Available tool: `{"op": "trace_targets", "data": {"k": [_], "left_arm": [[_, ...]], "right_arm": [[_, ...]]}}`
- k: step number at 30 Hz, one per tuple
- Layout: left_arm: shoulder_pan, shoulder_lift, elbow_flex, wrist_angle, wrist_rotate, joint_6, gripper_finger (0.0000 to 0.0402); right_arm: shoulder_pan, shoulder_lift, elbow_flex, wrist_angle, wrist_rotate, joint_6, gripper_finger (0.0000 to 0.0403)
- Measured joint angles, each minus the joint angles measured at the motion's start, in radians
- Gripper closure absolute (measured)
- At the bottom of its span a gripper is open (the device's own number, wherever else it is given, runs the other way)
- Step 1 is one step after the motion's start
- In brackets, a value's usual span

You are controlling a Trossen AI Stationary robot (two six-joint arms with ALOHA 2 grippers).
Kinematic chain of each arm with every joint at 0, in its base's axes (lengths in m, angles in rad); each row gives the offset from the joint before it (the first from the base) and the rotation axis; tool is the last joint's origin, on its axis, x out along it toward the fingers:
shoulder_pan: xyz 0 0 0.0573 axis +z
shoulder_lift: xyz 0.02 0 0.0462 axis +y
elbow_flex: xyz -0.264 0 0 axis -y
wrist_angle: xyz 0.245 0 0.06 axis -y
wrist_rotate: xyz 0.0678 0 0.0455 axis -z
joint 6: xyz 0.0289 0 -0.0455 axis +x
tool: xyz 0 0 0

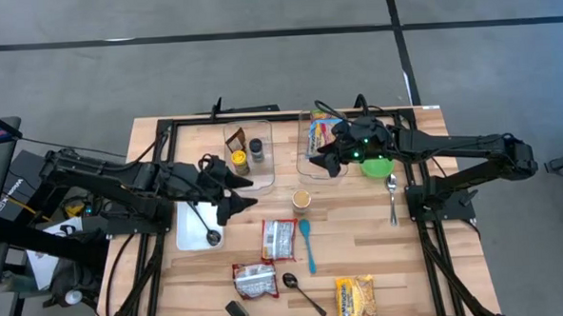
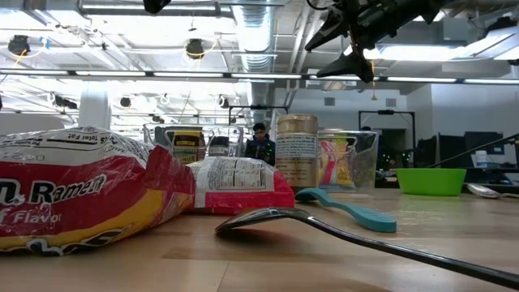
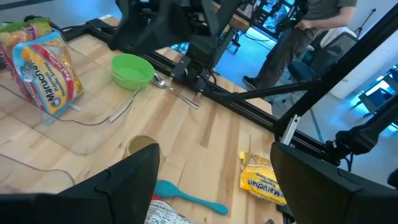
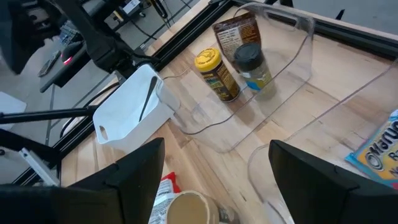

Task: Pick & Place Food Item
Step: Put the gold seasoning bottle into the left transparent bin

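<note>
Both arms raised over table (image 1: 362,269); ramen packets (image 1: 278,239) scattered.

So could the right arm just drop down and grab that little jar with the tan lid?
Probably yes. The right gripper hangs open above the table, the jar stands upright just past it, and nothing covers the jar; the blue spoon lies apart.

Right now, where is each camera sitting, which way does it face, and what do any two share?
High: overhead, straight down; both arms, left gripper and right gripper open.
Low: table height, across ramen packets into the room; a gripper overhead.
Left wrist: past its own fingers toward the green bowl.
Right wrist: past its fingers toward the white tray.
Shared: green bowl in high, low, left wrist.
</note>
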Motion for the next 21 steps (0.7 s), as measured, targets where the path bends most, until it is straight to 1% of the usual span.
{"op": "trace_targets", "data": {"k": [4,10,15,21], "left_arm": [[0.0,0.0,0.0,-0.001,-0.02,0.005,0.01],[0.0,0.0,0.0,-0.004,-0.022,0.006,0.01],[0.0,0.0,0.0,-0.004,-0.022,0.007,0.01],[0.0,0.0,0.0,-0.004,-0.022,0.007,0.01]], "right_arm": [[0.034,0.0,0.0,0.0,0.0,-0.013,0.0121],[0.101,0.0,0.0,-0.005,0.009,-0.037,0.0121],[0.17,0.0,0.0,-0.069,0.083,-0.034,0.0121],[0.285,0.0,0.0,-0.155,0.205,0.03,0.0121]]}}
